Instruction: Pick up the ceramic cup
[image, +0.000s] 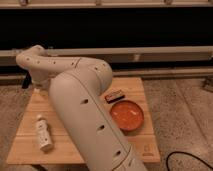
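Across the centre of the camera view, rising from the bottom edge: the thick white arm (85, 105), bending at upper left and dipping back down at the far-left corner of the wooden table (145, 145). Gripper at that left end of the arm, hidden behind the arm's own links; cannot tell whether open or closed, or holding anything. Ceramic cup not to be seen anywhere on the uncovered part of the table. Right of the arm, resting on the tabletop: wide orange bowl (127, 115), and just above it in the frame a small dark flat object (115, 95), close to but apart from the bowl. Lower left, lying on the wood: white bottle (43, 134), cap toward the top. Lower right corner, on the speckled floor: dark cable (185, 159)
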